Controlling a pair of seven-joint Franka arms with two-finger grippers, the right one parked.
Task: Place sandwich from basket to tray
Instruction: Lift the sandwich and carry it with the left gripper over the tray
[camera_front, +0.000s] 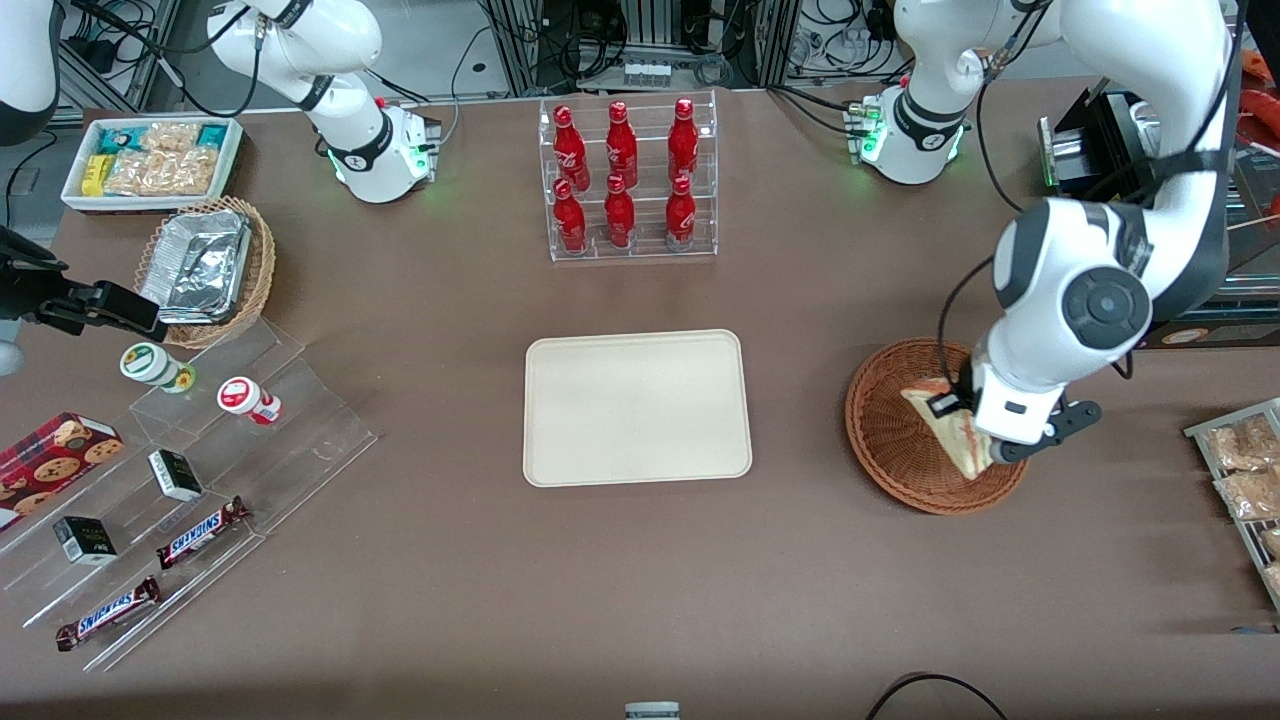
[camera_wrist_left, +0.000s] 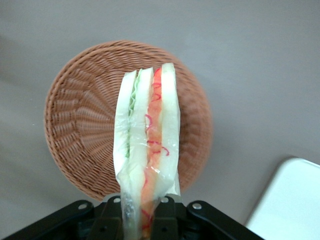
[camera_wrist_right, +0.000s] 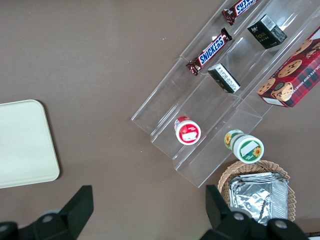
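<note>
Arm: the left arm is bending down over the basket (camera_front: 905, 440), wrist pointing at the table.
Gripper: the gripper (camera_front: 985, 450) is hanging above the basket, its fingers clamping the sandwich (camera_wrist_left: 146, 145) by one end.
Sandwich: it is hanging edge-on above the basket's weave, lifted off it in the wrist view, filling layers showing.
Tray: the tray (camera_front: 637, 408) is lying at 9 o'clock from the basket in the front view, apart from it.
Open room: bare table (camera_front: 800, 400) is lying between basket rim and tray rim.
</note>
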